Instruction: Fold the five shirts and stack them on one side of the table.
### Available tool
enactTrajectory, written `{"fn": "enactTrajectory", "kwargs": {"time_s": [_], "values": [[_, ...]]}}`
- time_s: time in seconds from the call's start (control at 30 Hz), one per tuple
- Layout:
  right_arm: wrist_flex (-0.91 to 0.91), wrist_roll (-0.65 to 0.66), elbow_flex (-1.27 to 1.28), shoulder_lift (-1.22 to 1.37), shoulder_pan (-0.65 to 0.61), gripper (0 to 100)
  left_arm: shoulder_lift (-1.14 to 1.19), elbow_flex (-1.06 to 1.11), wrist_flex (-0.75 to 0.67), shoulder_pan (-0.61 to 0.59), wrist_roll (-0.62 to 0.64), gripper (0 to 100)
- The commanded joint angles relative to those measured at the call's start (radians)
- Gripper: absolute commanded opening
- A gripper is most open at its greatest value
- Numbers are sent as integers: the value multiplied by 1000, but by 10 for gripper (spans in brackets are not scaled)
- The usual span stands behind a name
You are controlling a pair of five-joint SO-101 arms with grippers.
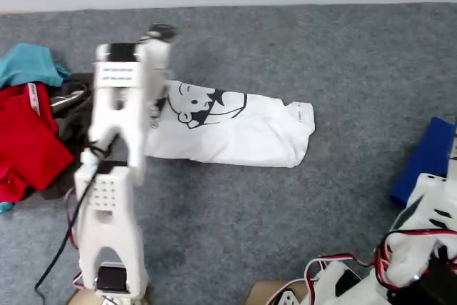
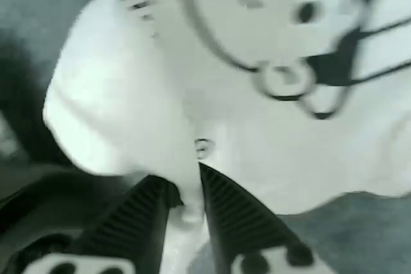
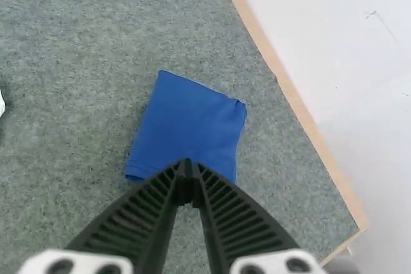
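Note:
A white shirt (image 1: 235,133) with a black cartoon print lies partly folded, lengthwise, in the middle of the grey mat. My left gripper (image 1: 156,105) stands at its left end. In the left wrist view the left gripper (image 2: 186,187) is shut on a fold of the white shirt (image 2: 192,81). A folded blue shirt (image 1: 428,158) rests at the right edge of the table. My right gripper (image 3: 186,168) hangs shut and empty high above the near edge of the blue shirt (image 3: 192,123).
A pile of unfolded shirts lies at the far left: a red one (image 1: 25,141), a teal one (image 1: 28,62) and a dark one (image 1: 71,105). The table's wooden edge (image 3: 289,94) runs close beyond the blue shirt.

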Motion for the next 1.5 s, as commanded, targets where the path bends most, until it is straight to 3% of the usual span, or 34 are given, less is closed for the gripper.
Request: {"fn": "enactTrajectory", "kwargs": {"time_s": [0.0,0.23,0.47,0.73,1.13,1.33,1.47], "values": [[35,11,0,4,12,15,-121,1,25,137,17,5],[36,11,0,2,13,15,-146,-4,15,374,60,5],[36,11,0,2,13,14,-144,-2,-72,517,95,5],[36,11,0,2,13,14,-48,-51,-155,551,132,5],[36,9,2,2,13,14,233,-421,-75,582,146,5],[36,9,2,2,13,14,307,-503,-52,615,146,8],[38,9,2,2,13,14,310,-504,-35,611,150,90]]}}
